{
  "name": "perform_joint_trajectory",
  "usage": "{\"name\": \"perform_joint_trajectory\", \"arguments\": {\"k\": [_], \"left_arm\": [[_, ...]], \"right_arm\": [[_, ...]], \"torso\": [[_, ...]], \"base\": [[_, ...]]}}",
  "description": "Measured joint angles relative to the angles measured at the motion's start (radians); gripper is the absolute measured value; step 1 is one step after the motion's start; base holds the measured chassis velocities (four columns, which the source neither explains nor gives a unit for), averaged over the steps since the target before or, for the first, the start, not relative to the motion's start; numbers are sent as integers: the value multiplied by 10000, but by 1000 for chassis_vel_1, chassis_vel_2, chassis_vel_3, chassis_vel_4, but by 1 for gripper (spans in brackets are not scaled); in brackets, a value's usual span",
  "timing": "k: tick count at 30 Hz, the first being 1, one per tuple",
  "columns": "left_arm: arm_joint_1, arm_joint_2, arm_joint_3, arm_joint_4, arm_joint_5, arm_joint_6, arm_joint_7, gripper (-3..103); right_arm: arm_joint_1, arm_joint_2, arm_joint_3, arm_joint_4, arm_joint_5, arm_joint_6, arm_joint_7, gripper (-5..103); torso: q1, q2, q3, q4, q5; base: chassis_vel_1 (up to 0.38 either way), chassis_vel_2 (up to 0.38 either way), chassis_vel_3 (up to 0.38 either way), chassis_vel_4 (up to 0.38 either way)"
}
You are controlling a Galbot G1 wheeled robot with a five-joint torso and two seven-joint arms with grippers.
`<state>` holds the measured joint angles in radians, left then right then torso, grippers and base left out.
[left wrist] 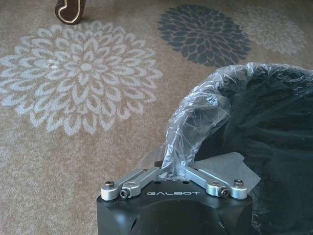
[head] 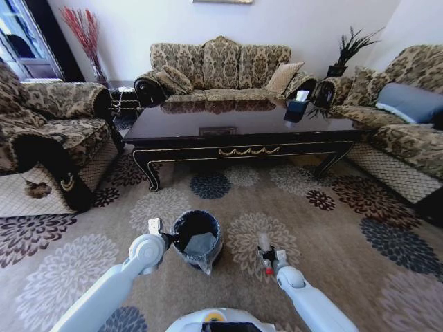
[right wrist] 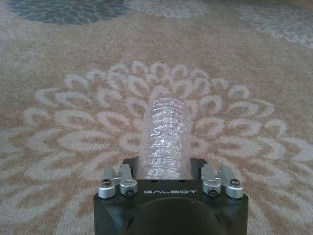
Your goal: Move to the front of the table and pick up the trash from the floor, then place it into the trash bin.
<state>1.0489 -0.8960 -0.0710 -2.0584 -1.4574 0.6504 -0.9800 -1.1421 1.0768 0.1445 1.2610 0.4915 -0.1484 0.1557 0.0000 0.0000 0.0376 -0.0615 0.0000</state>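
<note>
The black trash bin [head: 197, 238] stands on the flowered carpet floor [head: 332, 249], in front of the dark table [head: 242, 131]. My left gripper [head: 158, 228] is at the bin's left rim. In the left wrist view it [left wrist: 173, 171] is shut on a bunched fold of the clear liner [left wrist: 195, 122]. A pale flat piece [left wrist: 222, 164] lies inside the bin [left wrist: 274, 147]. To the right of the bin, my right gripper [head: 266, 256] is closing on the clear plastic bottle [head: 264, 242], which lies on the carpet. The ribbed bottle [right wrist: 166, 132] sticks out forward from my right gripper [right wrist: 167, 171].
A sofa [head: 221, 69] stands behind the table, with armchairs at the left [head: 48, 131] and right [head: 401, 117]. A dark tissue box [head: 297, 107] sits on the table's far right. Two curved table legs show beyond the bin. Open carpet lies on both sides.
</note>
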Motion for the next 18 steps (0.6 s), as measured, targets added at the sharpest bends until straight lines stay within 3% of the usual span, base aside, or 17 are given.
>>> {"name": "perform_joint_trajectory", "arguments": {"k": [2,3,5,11,18], "left_arm": [[12,0,-5,-20,2,-4,-4,0],[31,5,-14,-45,2,-7,-4,0],[36,9,-17,-53,2,-7,-5,0],[69,6,-21,-81,44,-7,-8,0],[70,-124,80,-98,128,-7,-6,0]], "right_arm": [[-12,-8,5,10,0,24,0,55],[-37,-21,12,43,0,52,0,44],[-42,-24,14,51,1,57,0,44],[-203,-33,118,273,1,120,88,27],[-529,-137,373,755,58,155,189,25]], "torso": [[0,0,0,0,0],[0,0,0,-1,0],[0,0,0,-1,0],[0,0,0,0,0],[0,0,0,-1,1]], "base": [[0,0,0,0],[0,0,0,0],[0,0,0,0],[0,0,0,0],[0,0,0,0]]}}
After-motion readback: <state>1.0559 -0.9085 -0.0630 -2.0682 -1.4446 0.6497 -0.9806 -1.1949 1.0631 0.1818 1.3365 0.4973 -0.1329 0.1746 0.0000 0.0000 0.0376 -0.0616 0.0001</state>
